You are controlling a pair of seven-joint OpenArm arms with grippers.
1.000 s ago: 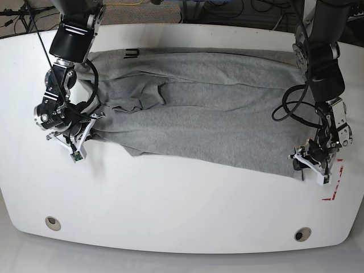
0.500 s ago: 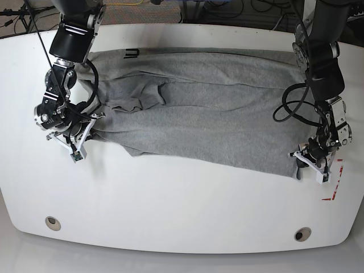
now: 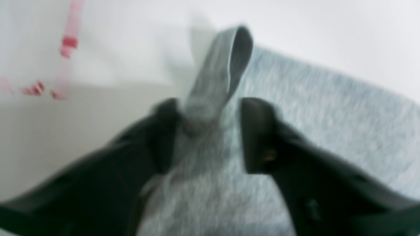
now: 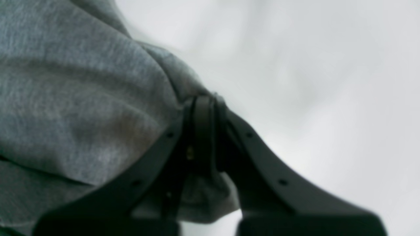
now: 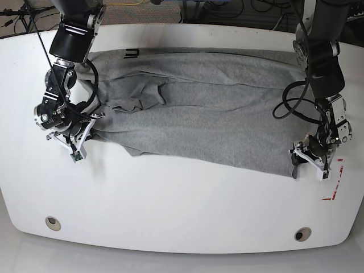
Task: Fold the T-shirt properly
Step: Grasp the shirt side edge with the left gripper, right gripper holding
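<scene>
You're working on a white table (image 5: 182,210) with rounded corners, two round holes near its front edge, dark floor and cables (image 5: 250,8) beyond the far edge. T-shirt (image 5: 216,114) lies spread across the table's far half, rumpled, black lettering peeking out near the far left corner. Red tape marks (image 5: 335,187) sit near the right edge. Right gripper (image 4: 205,113) is at the shirt's left edge, fingers pinched tight on a bunch of cloth. Left gripper (image 3: 210,131) is at the shirt's front right corner, jaws apart, a raised fold of cloth between them against one finger only. Wrist views are blurred.
</scene>
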